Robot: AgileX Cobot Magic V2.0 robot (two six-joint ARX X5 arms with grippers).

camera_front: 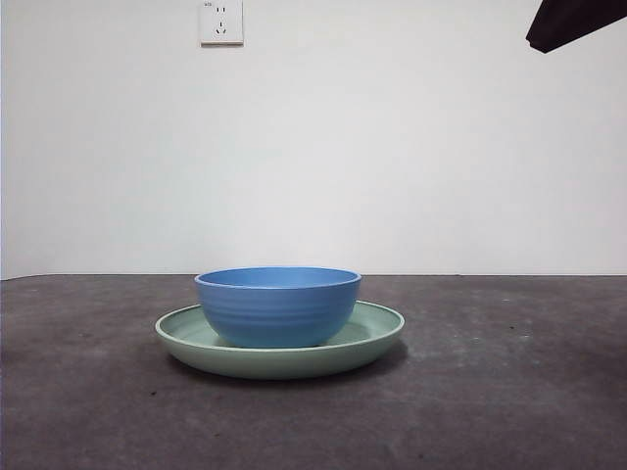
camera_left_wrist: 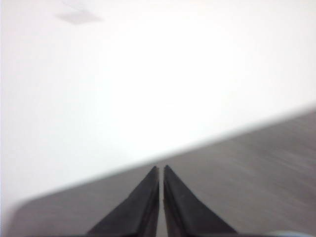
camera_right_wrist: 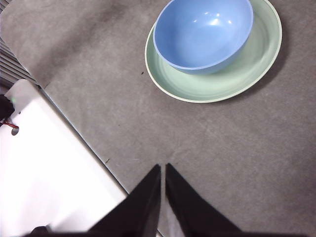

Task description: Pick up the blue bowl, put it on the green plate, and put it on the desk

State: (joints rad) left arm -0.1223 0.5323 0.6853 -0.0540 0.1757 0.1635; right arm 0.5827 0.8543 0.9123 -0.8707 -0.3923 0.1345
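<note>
The blue bowl (camera_front: 277,305) sits upright inside the green plate (camera_front: 186,340), and the plate rests on the grey desk (camera_front: 509,392). From above, the right wrist view shows the empty blue bowl (camera_right_wrist: 202,32) on the green plate (camera_right_wrist: 222,86). My right gripper (camera_right_wrist: 162,170) is shut, holds nothing, and hangs high above the desk, well clear of the plate. A black tip (camera_front: 573,22) of an arm shows at the top right of the front view. My left gripper (camera_left_wrist: 161,172) is shut and empty, facing the white wall over the desk's far edge.
A white wall with a socket (camera_front: 221,22) stands behind the desk. In the right wrist view a white board (camera_right_wrist: 44,173) lies along the desk's edge (camera_right_wrist: 84,140). Bare desk surface surrounds the plate on all sides.
</note>
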